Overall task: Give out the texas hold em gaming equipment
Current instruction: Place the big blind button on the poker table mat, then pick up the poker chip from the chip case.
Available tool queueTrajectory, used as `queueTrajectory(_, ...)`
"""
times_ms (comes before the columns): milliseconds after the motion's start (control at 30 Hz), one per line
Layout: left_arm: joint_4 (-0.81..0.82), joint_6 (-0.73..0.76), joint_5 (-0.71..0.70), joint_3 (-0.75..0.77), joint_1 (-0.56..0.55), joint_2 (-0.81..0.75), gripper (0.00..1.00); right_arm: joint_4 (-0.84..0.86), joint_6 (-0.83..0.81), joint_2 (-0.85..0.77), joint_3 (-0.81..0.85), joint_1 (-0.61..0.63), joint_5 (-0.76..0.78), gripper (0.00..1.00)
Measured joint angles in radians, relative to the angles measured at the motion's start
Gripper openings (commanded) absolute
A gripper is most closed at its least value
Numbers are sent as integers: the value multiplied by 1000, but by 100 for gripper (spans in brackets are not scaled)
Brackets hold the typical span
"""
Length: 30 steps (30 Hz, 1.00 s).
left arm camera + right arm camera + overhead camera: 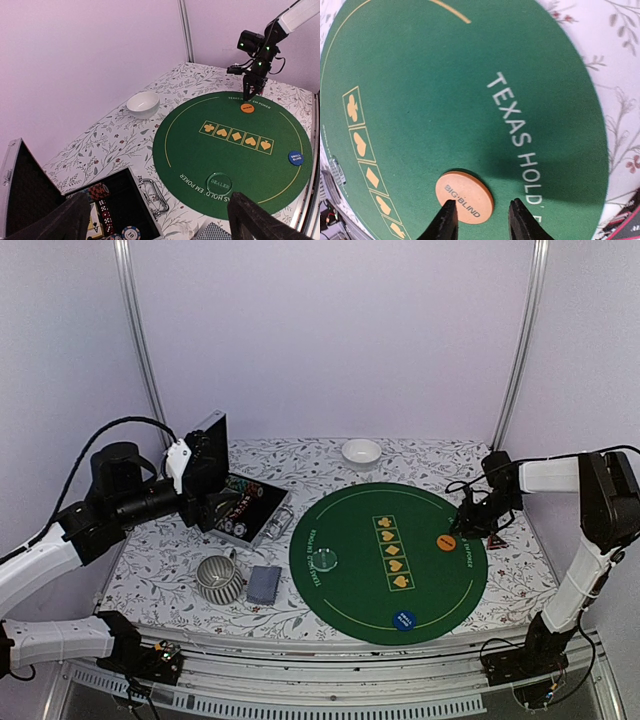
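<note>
both jaws spread — right jaws at orange button [465, 196] (marked big blind), left jaws over open case [258, 525]

One orange button [446, 541], one blue button [404, 619] and one clear button [327, 560] are counted. One mat [350, 592], one bowl [361, 452] and one mug [219, 578] are seen.

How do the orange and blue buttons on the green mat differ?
The orange button reads BIG BLIND; the blue button reads SMALL BLIND. The orange button lies toward the right side of the green mat, just below the open right tool; the blue button lies at its near edge, no tool nearby. Both are round and lie flat.
</note>
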Motion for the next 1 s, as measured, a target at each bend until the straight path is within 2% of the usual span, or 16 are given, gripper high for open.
queueTrajectory(67,0,0,0,0,0,0,98,-32,0,0,23,4,43,46)
queueTrajectory(133,0,0,0,0,0,0,98,-86,6,-2,68,21,120,57)
queueTrajectory(167,0,0,0,0,0,-1,98,-113,13,-5,94,36,166,64)
queueTrajectory(267,0,0,-1,0,0,-1,98,-196,38,-22,182,112,310,94)
queueTrajectory(300,0,0,-1,-1,0,-2,98,-225,48,-27,214,145,370,100)
queueTrajectory(367,2,0,-3,-5,0,-6,98,-288,71,-35,283,210,506,99)
queueTrajectory(600,8,-1,-18,-22,0,-24,98,-451,120,-16,420,515,801,99)
queueTrajectory(800,14,-2,-27,-34,0,-32,98,-418,117,0,451,688,803,99)
queueTrajectory(1000,21,-6,-53,-44,0,-32,98,-299,124,45,489,825,721,99)
